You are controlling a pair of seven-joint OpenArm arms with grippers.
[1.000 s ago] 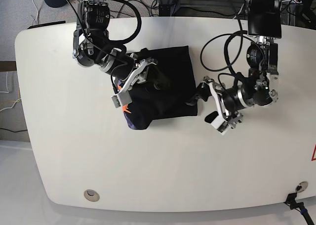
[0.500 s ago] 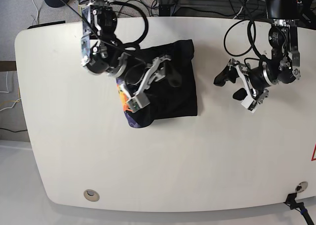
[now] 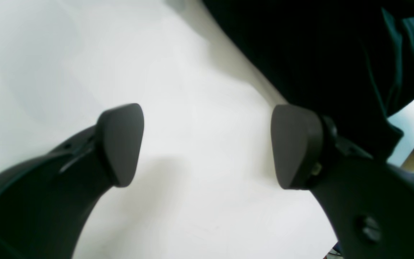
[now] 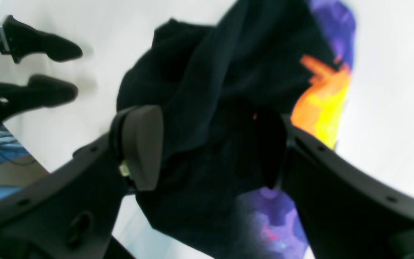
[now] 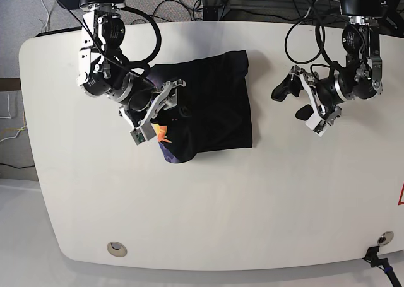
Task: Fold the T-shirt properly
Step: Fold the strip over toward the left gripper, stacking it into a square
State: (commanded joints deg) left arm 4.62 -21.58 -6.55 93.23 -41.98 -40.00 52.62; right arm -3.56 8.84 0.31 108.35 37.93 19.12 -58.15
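Note:
The black T-shirt (image 5: 211, 104) lies folded in a rough rectangle at the table's back middle, with its orange-yellow and purple print (image 5: 163, 137) showing at the lower left corner. My right gripper (image 5: 158, 110) is open, hovering over the shirt's left edge. In the right wrist view the right gripper (image 4: 210, 147) has its jaws wide apart above bunched black cloth (image 4: 207, 90), with the print (image 4: 322, 104) beside it. My left gripper (image 5: 291, 102) is open and empty, off the shirt's right side. In the left wrist view the left gripper (image 3: 207, 144) is over bare table, with the shirt (image 3: 318, 46) beyond it.
The white table (image 5: 208, 205) has rounded edges. A round metal grommet (image 5: 116, 248) sits near the front left. A cable fitting (image 5: 380, 240) sits at the front right corner. Black cables hang behind both arms.
My right gripper has drawn back left from the middle of the shirt to its left edge. My left gripper left the shirt's right edge a second ago and now holds off to the right.

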